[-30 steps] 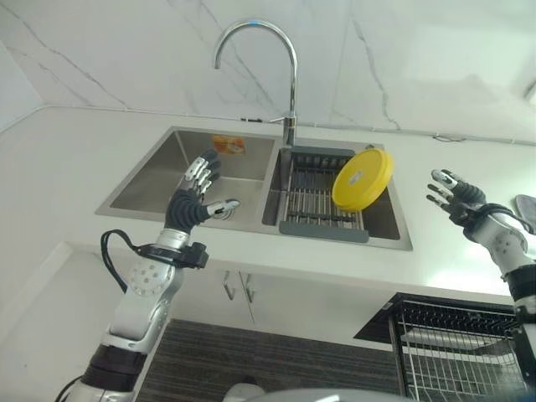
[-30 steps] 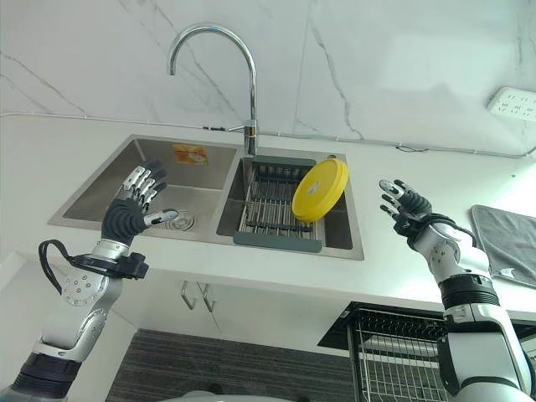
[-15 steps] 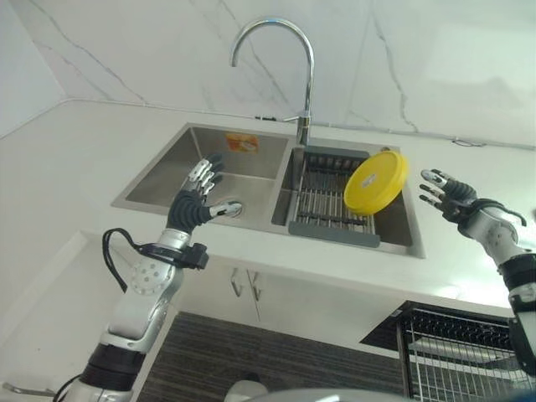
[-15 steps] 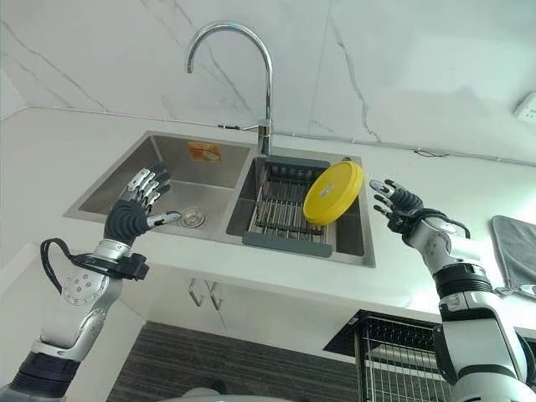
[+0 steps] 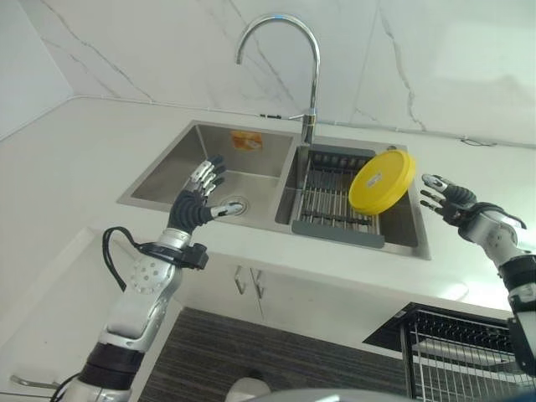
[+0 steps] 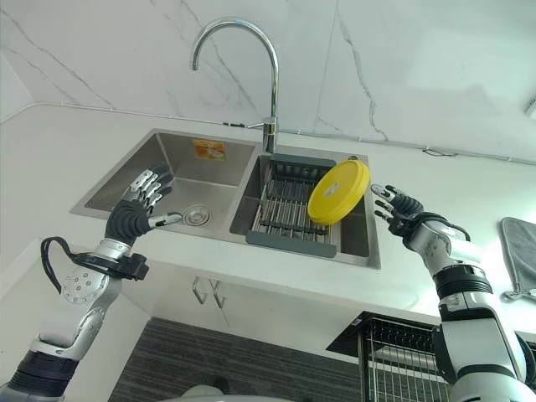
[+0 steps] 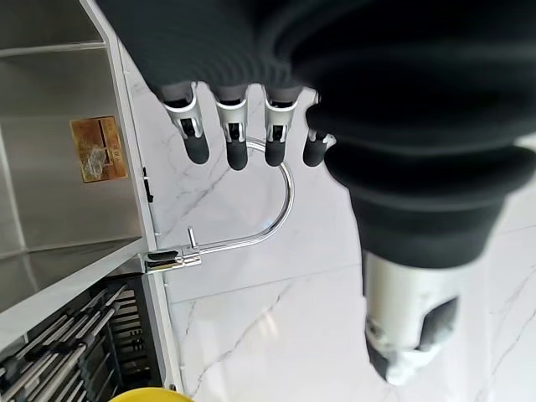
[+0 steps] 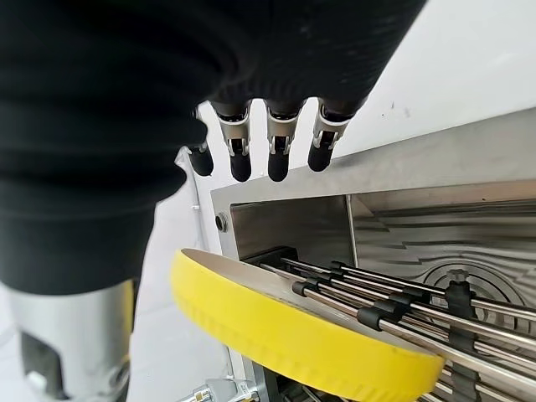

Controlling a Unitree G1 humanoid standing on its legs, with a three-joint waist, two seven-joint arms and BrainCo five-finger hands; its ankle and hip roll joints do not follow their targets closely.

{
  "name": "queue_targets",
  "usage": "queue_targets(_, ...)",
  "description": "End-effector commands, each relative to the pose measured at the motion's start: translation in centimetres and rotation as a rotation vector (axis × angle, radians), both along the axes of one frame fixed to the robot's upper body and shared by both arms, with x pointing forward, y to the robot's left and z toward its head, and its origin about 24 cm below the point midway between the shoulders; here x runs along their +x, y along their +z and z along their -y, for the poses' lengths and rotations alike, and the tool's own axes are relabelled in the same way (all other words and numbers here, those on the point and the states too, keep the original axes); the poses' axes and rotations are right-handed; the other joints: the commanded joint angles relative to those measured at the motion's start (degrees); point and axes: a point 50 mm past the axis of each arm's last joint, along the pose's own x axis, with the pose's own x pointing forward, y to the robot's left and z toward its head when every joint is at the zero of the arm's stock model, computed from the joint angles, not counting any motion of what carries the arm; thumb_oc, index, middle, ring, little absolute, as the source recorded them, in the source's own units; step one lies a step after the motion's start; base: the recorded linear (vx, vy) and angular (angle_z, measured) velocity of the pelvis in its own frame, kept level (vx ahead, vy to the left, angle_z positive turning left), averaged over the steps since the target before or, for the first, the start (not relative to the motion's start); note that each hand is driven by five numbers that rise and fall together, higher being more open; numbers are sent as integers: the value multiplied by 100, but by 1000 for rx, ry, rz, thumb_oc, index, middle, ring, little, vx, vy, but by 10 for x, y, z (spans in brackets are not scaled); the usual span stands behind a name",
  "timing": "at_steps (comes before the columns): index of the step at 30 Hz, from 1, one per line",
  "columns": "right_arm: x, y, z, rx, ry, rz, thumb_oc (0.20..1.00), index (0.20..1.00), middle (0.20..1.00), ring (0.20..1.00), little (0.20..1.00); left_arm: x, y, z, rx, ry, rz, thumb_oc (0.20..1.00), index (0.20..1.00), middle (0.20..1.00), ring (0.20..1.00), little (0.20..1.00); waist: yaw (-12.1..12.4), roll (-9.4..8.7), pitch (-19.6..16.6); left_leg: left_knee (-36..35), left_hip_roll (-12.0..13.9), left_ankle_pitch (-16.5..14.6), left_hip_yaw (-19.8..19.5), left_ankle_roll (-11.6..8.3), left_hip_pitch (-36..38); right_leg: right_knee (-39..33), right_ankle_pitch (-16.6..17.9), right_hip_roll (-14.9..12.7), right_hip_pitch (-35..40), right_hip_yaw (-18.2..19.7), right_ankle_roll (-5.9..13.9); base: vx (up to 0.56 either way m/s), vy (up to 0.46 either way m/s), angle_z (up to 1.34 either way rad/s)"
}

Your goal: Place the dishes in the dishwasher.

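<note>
White marble-veined wall rises behind a pale countertop (image 6: 67, 151) that holds a steel double sink (image 6: 172, 180) with a tall arched faucet (image 6: 251, 50) at its back edge; the sink's left basin is bare but for a drain (image 6: 198, 216) and an orange sticker (image 6: 208, 149) on its rear wall; the right basin holds a dark drying rack (image 6: 289, 209), and a yellow plate (image 6: 337, 192) stands tilted on edge against the rack's right side. The left hand (image 6: 134, 213) is raised above the front rim of the left basin, palm toward the sink, fingers relaxed and spread, thumb pointing sideways, holding nothing; the forearm angles up from the lower left. The right hand (image 6: 400, 211) hovers just beside the plate's right edge, apart from it, fingers straight and fanned toward the plate, holding nothing; its arm bends up from the lower right. Below the counter's right end a dishwasher rack (image 6: 402, 368) of dark wire stands pulled out; a grey cloth (image 6: 521, 255) lies on the counter at far right.
</note>
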Motion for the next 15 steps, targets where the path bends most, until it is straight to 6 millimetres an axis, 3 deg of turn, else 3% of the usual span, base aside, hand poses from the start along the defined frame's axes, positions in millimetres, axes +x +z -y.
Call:
queue_targets(1,23,45,-9,-7,33,121,1000,1000,1000,1000,1000,7,24,10,13,-71,96,1000,1000,1000,1000,1000,186,-73,-135,26,44,-655,46,-43,117,43,-843,-339,227,49,248,34,3,3)
queue_targets(15,27,46,-12,-36,57,109,1000,1000,1000,1000,1000,6,22,10,13,-74,83,1000,1000,1000,1000,1000,286,-91,-83,26,21,-632,-64,-45,131,43,-868,-320,296,18,234,27,3,4)
